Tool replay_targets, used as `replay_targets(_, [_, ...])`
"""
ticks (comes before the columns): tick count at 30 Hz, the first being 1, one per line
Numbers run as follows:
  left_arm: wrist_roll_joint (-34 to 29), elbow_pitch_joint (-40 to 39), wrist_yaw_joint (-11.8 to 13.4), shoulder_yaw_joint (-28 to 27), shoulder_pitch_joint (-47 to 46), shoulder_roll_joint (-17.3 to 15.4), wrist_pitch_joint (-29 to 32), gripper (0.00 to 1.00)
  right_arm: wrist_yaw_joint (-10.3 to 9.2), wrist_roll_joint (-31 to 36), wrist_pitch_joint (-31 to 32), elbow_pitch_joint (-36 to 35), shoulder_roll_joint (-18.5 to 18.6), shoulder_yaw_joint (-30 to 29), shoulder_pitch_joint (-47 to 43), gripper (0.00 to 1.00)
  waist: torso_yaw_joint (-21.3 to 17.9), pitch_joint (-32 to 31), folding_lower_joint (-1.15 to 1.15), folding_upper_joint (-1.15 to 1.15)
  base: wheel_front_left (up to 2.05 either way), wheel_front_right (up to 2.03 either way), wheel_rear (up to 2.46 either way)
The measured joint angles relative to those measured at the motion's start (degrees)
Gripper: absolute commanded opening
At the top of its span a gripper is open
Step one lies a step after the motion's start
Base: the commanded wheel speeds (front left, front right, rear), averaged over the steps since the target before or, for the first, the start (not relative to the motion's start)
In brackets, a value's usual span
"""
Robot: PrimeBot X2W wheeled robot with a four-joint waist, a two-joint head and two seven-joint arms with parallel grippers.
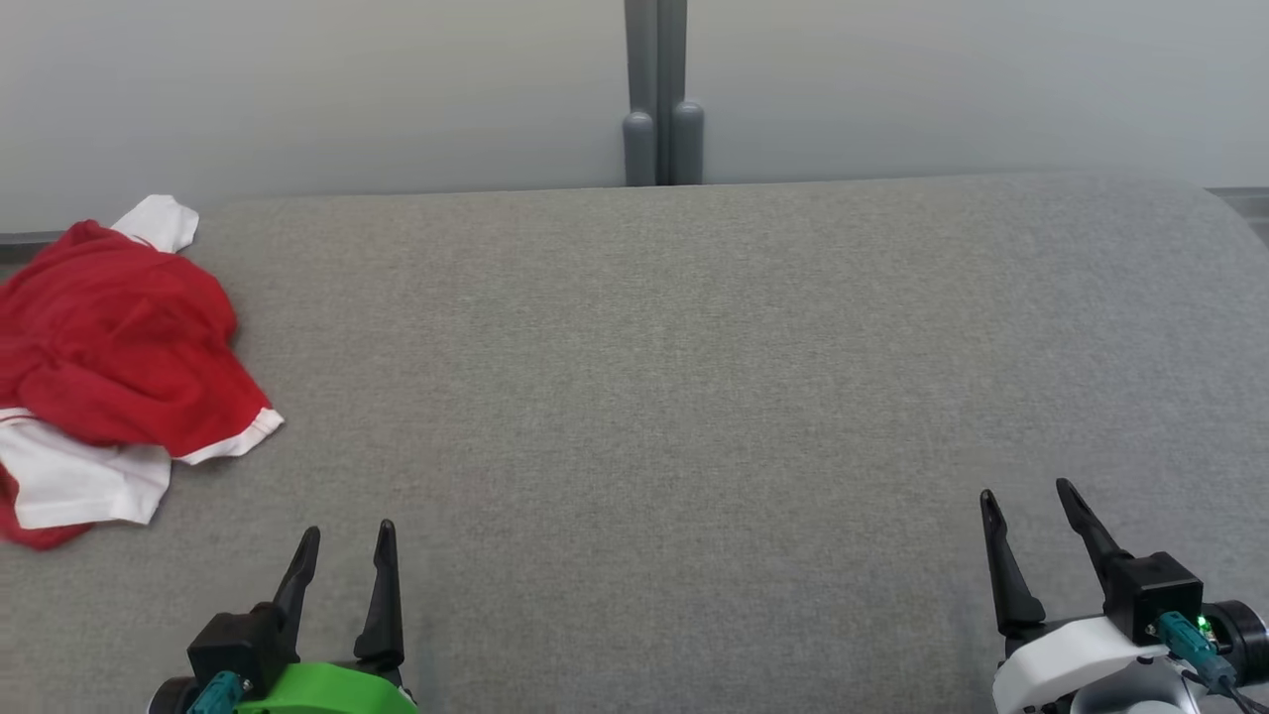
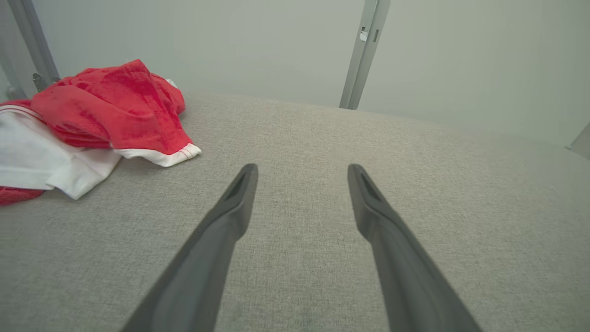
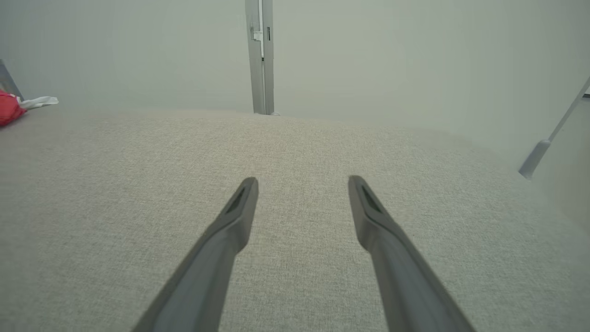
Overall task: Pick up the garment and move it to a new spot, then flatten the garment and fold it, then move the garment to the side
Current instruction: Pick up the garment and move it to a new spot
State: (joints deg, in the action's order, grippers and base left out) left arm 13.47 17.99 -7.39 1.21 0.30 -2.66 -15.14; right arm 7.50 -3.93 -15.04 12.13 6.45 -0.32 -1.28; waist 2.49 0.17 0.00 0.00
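Now we are holding both pincers wide open and empty. Our left pincer (image 1: 347, 533) and right pincer (image 1: 1026, 493) are reaching forward over the near edge of the grey table (image 1: 644, 397). The crumpled red-and-white garment (image 1: 119, 337) is lying at the table's far left, apart from our left pincer.

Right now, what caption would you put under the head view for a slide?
Crumpled red-and-white garment lies far left on the grey surface; left claw and right claw open and empty.
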Motion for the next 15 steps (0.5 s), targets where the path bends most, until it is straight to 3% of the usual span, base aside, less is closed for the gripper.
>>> replay_targets(15, [-0.4, -1.7, 0.0, -2.6, 1.2, -0.9, 0.0, 1.0, 0.01, -0.5, 0.0, 0.5, 1.1, 6.1, 1.1, 1.0, 14.7, -1.2, 0.0, 0.0, 0.0, 0.0, 0.0])
